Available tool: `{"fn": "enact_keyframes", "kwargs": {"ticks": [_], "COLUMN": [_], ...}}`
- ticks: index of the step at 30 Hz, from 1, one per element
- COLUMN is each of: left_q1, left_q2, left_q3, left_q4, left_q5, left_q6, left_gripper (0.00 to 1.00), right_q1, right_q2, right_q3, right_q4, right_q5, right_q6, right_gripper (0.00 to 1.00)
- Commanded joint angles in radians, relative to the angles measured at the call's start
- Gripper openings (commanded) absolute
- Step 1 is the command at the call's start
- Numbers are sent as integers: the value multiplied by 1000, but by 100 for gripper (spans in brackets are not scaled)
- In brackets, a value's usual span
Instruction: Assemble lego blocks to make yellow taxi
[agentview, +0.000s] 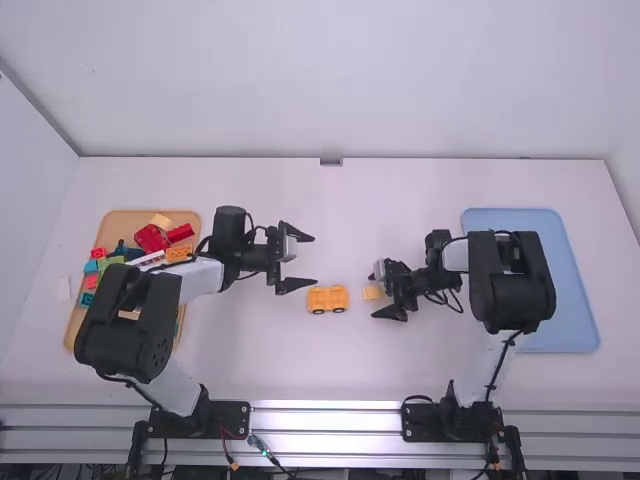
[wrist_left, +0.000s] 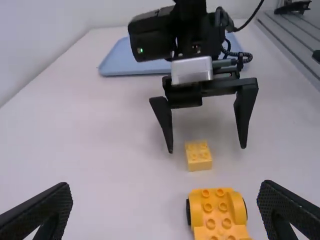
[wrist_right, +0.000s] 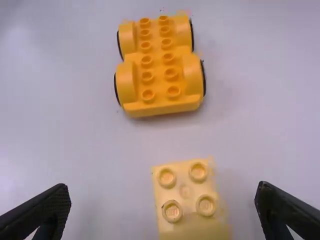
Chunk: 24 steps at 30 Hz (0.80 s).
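So the bit I'd have worried about was the grab. The right gripper (wrist_left: 207, 149) had its fingers spread wide with the pale yellow 2x2 brick (wrist_right: 192, 187) sitting on the table (agentview: 350, 370) between them, but off-centre, nearer one finger. If it had closed like that, one side would've hit first and shoved or twisted the brick, and a crooked grip makes the studs a pain to line up.

Second worry: the orange-yellow car chassis (wrist_right: 161, 72) was loose just beside the brick, on its wheels. Push a brick down on that with nothing bracing it and it could've rolled off. The left gripper (agentview: 316, 260) was wide open and empty near it, so steadying looked like its job, imo, though two claws in that little space could've bumped each other.

View-wise, the right wrist view was great for the brick's four studs and the two stud rows on the chassis. The left wrist view caught the gap between the brick and each of the right gripper's fingertips. The high view gave the layout: spare blocks (agentview: 150, 238) piled in the tan tray (agentview: 130, 216) on the left, blue tray (agentview: 570, 300) on the right.
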Motion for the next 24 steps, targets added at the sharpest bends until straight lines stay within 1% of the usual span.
{"fn": "enact_keyframes", "kwargs": {"ticks": [1,3,6,7,8,9,15,16,18,20,21,22,24], "left_q1": [-2,-2,-2,-2,-2,-2,-2,-2,-2,-2,-3,-7,-11], "left_q2": [6,6,6,6,6,6,6,6,6,6,6,6,6], "left_q3": [-6,-6,-6,-6,-6,-6,-6,-6,-6,-6,-6,-6,-7], "left_q4": [-1,-2,-10,-10,-14,-18,-24,-24,-24,-25,-27,-29,-42], "left_q5": [32,32,32,32,32,32,32,32,32,32,32,32,25], "left_q6": [-15,-17,-16,-16,-16,-13,-13,-13,-13,-16,-16,-16,-4], "left_gripper": [99,99,99,99,99,99,99,99,99,99,99,99,99], "right_q1": [-14,-19,-19,-16,-12,-10,-2,0,1,-2,-5,-7,-6], "right_q2": [34,48,76,81,91,97,107,107,107,107,107,107,106], "right_q3": [53,64,79,81,85,86,77,73,69,69,70,73,71], "right_q4": [-26,-33,-34,-31,-30,-30,9,19,29,27,24,16,13], "right_q5": [-52,-55,-58,-58,-58,-55,-35,-35,-36,-31,-28,-28,-29], "right_q6": [-95,-94,-93,-93,-93,-93,-50,-42,-37,-30,-30,-31,-33], "right_gripper": [92,87,70,68,63,61,59,54,50,44,43,39,36]}}
